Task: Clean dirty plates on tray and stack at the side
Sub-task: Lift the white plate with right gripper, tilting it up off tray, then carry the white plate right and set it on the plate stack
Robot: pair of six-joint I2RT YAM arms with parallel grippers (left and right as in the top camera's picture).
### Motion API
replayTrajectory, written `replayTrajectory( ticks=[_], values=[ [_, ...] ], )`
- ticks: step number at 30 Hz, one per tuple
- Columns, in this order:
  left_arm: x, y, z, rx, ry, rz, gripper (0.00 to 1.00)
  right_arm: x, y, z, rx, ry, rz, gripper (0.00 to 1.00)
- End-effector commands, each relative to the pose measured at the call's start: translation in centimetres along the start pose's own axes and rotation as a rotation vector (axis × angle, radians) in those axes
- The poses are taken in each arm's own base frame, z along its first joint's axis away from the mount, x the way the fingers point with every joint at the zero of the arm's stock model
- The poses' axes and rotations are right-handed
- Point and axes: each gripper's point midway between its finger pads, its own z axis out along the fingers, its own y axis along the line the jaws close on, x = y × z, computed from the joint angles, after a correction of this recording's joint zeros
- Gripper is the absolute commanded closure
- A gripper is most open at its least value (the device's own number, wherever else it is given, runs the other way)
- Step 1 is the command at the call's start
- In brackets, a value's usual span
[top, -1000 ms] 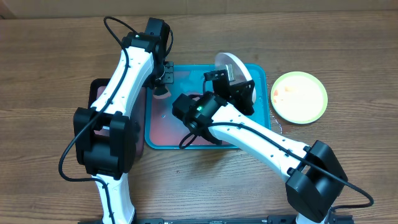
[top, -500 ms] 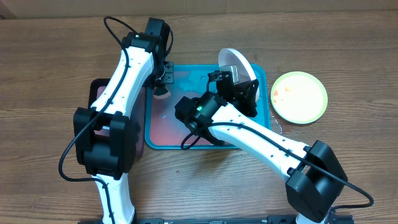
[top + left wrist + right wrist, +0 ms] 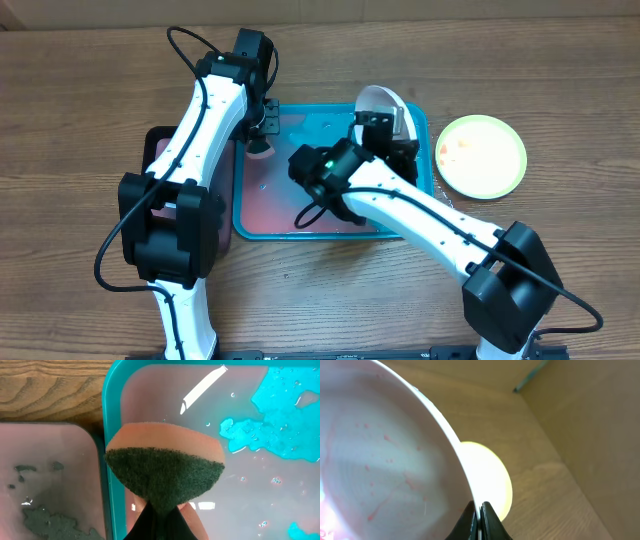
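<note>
The left pincer (image 3: 262,132) hangs over the far-left corner of the teal tray (image 3: 300,225), its jaws clamped on a sponge (image 3: 165,467) with the dark scouring side facing the wrist camera. The sponge is above the wet, pink-tinted tray floor and touches no plate. Just beside the tray, under that arm, sits a darker tray (image 3: 50,475) holding pinkish water.

The right pincer (image 3: 480,510) is closed tight on the rim of a white plate (image 3: 380,460), holding it tipped up on edge at the far-right corner of the tray. Red streaks and specks show on its face, so I'd say this one is not clean yet.

A yellow-green plate (image 3: 482,155) lies flat on the wooden surface (image 3: 560,80), off to the right of the tray and well apart from both arms. It has a faint orange smudge near its left edge, so I can't tell whether it was fully wiped. I see no third plate anywhere.

My reading: one plate is set aside, one is mid-wash and needs the sponge brought to it, and no stack has been started.
</note>
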Motion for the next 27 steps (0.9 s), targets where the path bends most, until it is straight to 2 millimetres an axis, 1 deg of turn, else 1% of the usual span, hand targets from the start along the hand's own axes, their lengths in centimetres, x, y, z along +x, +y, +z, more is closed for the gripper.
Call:
replayTrajectory(
  ticks=[1, 4, 6, 10, 16, 21, 24, 27],
  values=[
    [0.3, -0.5, 0.5, 0.010, 0.015, -0.004, 0.96, -0.4, -0.9, 0.4, -0.022, 0.059, 0.070, 0.96],
    [0.3, -0.5, 0.5, 0.010, 0.013, -0.004, 0.96, 0.0, -1.0, 1.0, -0.020, 0.097, 0.079, 0.96],
    [0.2, -0.5, 0.5, 0.011, 0.012, -0.004, 0.96, 0.5, -0.7, 1.4, -0.037, 0.140, 0.077, 0.96],
    [0.1, -0.5, 0.5, 0.012, 0.007, -0.004, 0.96, 1.2, 1.2, 2.1, -0.123, 0.223, 0.040, 0.96],
    [0.1, -0.5, 0.5, 0.012, 0.007, -0.004, 0.96, 2.0, 4.2, 3.2, -0.303, 0.359, 0.004, 0.96],
    [0.1, -0.5, 0.5, 0.012, 0.007, -0.004, 0.96, 2.8, 5.4, 4.6, -0.452, 0.510, 0.034, 0.96],
    [0.1, -0.5, 0.5, 0.012, 0.007, -0.004, 0.96, 2.5, 5.8, 5.2, -0.582, 0.591, 0.079, 0.96],
    [0.1, -0.5, 0.5, 0.012, 0.007, -0.004, 0.96, 1.3, 5.7, 5.8, -0.755, 0.654, 0.157, 0.96]
  ],
)
